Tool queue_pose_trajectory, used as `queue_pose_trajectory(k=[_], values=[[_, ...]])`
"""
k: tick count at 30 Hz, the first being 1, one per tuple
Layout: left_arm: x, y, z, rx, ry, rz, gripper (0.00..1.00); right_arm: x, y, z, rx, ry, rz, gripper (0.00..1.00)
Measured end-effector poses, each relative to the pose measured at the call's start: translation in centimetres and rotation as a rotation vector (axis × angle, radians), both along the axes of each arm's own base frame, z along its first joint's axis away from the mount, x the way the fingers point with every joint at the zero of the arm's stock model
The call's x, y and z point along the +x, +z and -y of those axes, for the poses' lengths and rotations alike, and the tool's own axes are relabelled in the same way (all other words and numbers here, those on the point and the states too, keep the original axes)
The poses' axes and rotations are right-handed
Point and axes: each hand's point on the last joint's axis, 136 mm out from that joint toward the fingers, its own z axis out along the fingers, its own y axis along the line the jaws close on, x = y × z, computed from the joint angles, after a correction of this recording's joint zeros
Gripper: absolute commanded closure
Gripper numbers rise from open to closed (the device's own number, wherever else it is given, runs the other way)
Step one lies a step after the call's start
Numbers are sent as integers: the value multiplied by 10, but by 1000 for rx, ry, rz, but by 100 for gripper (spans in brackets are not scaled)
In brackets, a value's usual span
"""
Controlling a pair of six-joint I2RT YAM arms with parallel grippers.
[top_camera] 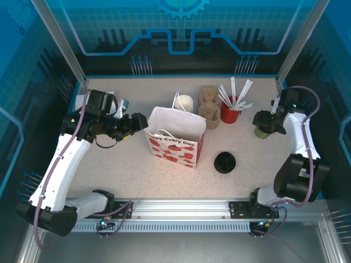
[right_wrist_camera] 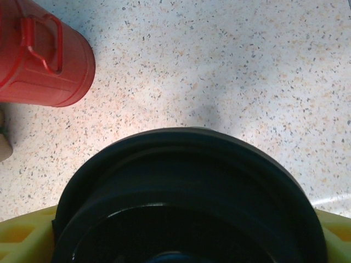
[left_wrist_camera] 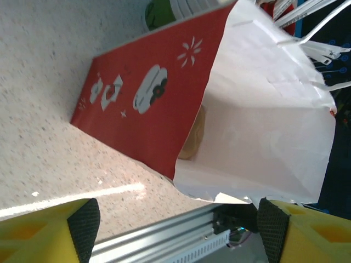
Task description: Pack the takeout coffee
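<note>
The takeout coffee point(top_camera: 262, 132) is held up at three o'clock above the table point(top_camera: 137, 171). The right gripper point(top_camera: 267, 121) is flanking its black lid and clamping the cup. The left gripper point(top_camera: 140, 123) is hanging released at nine o'clock of the bag point(top_camera: 174, 143), which is reading "Happy Every Day".

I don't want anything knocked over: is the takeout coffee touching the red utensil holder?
Apart: the right wrist view shows bare table between the takeout coffee and the red utensil holder.
</note>
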Motion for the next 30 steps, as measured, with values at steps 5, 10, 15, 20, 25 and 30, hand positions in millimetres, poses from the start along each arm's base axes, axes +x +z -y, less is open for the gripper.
queue_pose_trajectory(k=[5,10,15,20,25,30], values=[[-4,-18,15,-21,14,-95,25,-16,13,-5,0,-15,23,18],[5,-24,17,-23,67,-124,33,-28,25,-9,-3,-24,49,18],[17,-32,15,2,92,-126,48,-35,29,-10,-3,-26,51,18],[31,-48,7,62,93,-149,63,-42,35,-13,-2,-25,58,19],[57,-46,-8,97,89,-113,67,-53,48,-21,12,-12,92,20],[85,-39,-9,148,8,-65,67,-65,62,-38,53,29,132,21]])
